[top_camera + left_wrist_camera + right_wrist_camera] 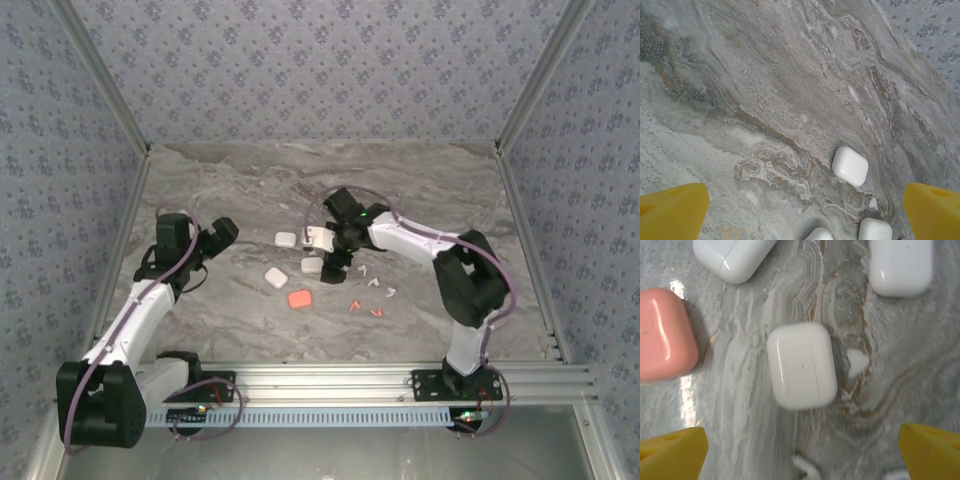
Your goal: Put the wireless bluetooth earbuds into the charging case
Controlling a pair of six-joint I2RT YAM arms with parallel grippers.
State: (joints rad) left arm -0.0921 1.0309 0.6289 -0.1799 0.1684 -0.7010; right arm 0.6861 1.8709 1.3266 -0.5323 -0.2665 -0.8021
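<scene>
- Two red earbuds point(377, 312) lie nearest, loose on the marble table point(220, 180); they are tiny and stemmed.
- Three white earbuds point(375, 282) can be counted just behind them, right of the cases.
- One pink case point(299, 298), closed.
- Three white cases point(276, 277), rounded pebbles, closed. The white blob by the right gripper is part of the arm.
- Right gripper point(802, 455): fingers wide apart, empty, over the middle white case.
- Left gripper point(800, 210): fingers apart, empty, left of the cases.

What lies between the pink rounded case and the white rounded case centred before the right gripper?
Bare grey marble tabletop, as the right wrist view shows: the pink rounded case and that white rounded case lie apart.
</scene>
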